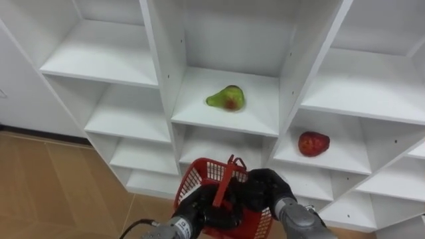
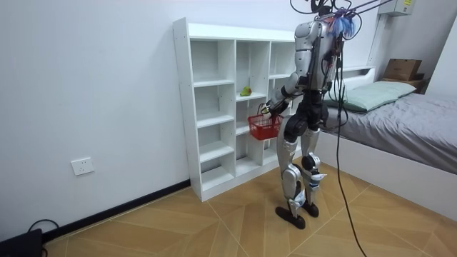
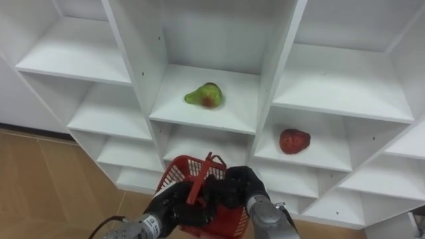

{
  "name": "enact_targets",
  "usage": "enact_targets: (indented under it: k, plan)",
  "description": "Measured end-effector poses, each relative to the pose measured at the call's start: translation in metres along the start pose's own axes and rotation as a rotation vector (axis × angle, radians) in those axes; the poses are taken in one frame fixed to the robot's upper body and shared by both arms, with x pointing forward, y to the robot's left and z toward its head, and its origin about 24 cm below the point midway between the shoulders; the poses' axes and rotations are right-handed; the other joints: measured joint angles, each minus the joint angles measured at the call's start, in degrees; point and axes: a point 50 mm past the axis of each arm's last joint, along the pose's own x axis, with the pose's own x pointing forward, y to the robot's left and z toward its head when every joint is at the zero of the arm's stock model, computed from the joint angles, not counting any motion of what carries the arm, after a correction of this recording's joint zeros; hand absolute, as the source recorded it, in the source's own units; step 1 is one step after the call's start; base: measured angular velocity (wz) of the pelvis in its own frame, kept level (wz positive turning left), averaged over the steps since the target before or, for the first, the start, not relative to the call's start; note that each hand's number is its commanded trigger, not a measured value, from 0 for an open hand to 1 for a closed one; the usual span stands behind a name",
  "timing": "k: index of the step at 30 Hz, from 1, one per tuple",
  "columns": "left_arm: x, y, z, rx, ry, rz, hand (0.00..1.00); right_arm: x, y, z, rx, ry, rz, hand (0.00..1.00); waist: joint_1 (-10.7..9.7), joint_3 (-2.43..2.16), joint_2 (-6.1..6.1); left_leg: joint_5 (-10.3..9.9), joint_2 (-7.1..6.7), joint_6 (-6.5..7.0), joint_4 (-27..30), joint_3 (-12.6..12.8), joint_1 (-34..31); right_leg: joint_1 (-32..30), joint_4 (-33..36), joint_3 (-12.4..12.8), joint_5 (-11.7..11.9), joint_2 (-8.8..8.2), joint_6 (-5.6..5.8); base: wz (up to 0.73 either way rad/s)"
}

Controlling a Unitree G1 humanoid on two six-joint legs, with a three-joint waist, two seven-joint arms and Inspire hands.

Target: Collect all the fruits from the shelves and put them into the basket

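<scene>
Pear [image 1: 226, 98] lies mid-shelf in the closet's [image 1: 163, 66] centre column. A red fruit [image 1: 313, 143] sits one shelf lower in the right column, also mid-shelf. Below them both hands grasp a red basket [image 1: 196, 176]: the left hand [image 1: 199, 211] curls at the handle's grip and the right hand [image 1: 265, 189] curls beside it.

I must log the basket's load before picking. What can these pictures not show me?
- Red basket's inside: eye views, the left hand and right hand cover it; room view, too small.
- Which hand holds the basket handle: both crowd it.
- Lowest shelves of the closet: eye views, behind basket, cut by bottom edge.
</scene>
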Motion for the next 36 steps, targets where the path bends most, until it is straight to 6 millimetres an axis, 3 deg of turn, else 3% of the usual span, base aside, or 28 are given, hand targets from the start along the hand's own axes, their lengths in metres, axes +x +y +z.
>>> enact_targets:
  k: [1, 2, 3, 23, 36]
  plan:
    - [0.0000, 0.0000, 0.0000, 0.000, 0.000, 0.000, 1.00, 0.0000, 0.0001, 0.0000, 0.000, 0.000, -0.001, 0.54, 0.01, 0.00, 0.00, 0.01, 0.00, 0.01, 0.01, 0.00, 0.01, 0.02, 0.01, 0.01, 0.00, 0.00, 0.00, 0.00]
    - [0.0000, 0.0000, -0.0001, 0.000, 0.001, 0.000, 1.00, 0.0000, 0.0000, 0.0000, 0.000, 0.000, -0.002, 0.15, 0.00, 0.00, 0.01, 0.02, -0.01, 0.01, -0.02, 0.00, -0.03, 0.02, 0.01, 0.02, 0.00, -0.01, 0.00, 0.00]
    - [0.0000, 0.0000, -0.0002, 0.000, 0.002, 0.000, 1.00, 0.0000, 0.0000, 0.0000, 0.000, 0.000, -0.002, 0.00, 0.01, 0.00, 0.01, 0.02, -0.01, 0.01, -0.04, -0.01, -0.10, 0.01, 0.02, 0.00, 0.00, -0.01, 0.00, 0.00]
    - [-0.0008, -0.0039, -0.0078, 0.003, 0.046, 0.008, 1.00, 0.0004, 0.0030, 0.0001, -0.001, 0.007, -0.005, 0.00, -0.10, -0.37, 0.59, 0.26, -0.03, -0.07, -0.13, -0.11, 0.17, 0.52, 0.02, -0.16, 0.00, -0.01, 0.00, 0.00]
    - [-0.0015, -0.0040, -0.0097, 0.000, 0.052, 0.007, 1.00, 0.0004, 0.0035, -0.0002, 0.000, 0.009, 0.002, 0.00, -0.11, -0.18, 0.24, 0.32, -0.08, -0.08, -0.14, -0.32, 0.21, 0.66, 0.02, -0.52, -0.01, -0.06, 0.01, 0.00]
